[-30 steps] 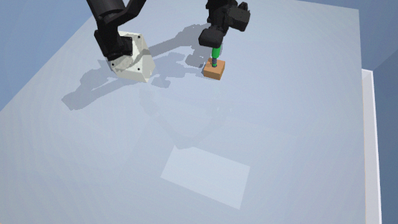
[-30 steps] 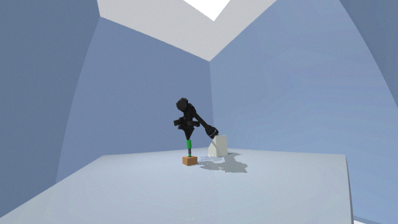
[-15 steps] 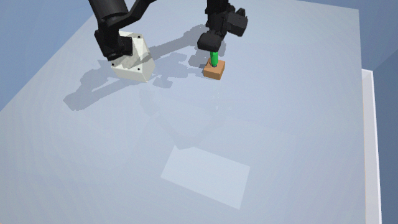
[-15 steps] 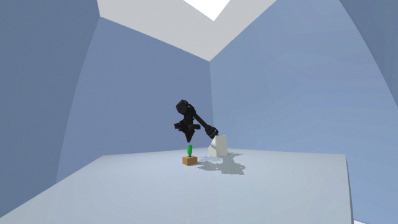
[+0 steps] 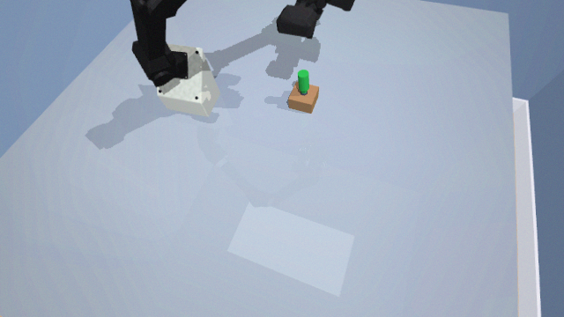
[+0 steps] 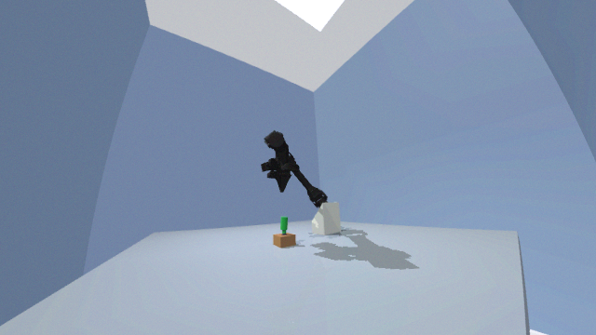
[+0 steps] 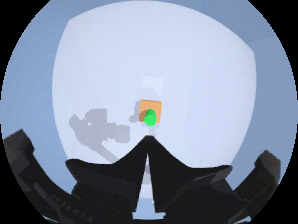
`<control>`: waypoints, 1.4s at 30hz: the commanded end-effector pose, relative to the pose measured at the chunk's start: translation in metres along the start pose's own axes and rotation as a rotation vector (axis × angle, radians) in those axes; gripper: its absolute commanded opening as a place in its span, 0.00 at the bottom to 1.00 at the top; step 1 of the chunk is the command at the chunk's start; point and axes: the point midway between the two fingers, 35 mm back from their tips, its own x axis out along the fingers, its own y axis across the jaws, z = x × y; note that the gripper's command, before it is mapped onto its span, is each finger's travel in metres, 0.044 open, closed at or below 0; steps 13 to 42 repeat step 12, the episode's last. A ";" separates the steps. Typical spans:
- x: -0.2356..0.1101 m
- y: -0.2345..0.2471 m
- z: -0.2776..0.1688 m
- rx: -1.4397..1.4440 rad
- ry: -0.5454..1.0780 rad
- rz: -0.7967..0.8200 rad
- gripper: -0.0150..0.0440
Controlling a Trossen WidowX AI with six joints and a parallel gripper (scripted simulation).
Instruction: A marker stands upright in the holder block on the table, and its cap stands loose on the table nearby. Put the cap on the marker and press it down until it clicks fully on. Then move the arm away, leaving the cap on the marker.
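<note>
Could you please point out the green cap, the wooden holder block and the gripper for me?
Green cap [image 5: 302, 80], top view, on its side wall.
Holder block [image 5: 302, 101], top view, on its front face.
Gripper [image 6: 281, 188], exterior view, at the tip of its shut fingers, high above the cap.
</note>
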 end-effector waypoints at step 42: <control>-0.008 -0.002 -0.002 0.006 0.015 -0.002 0.70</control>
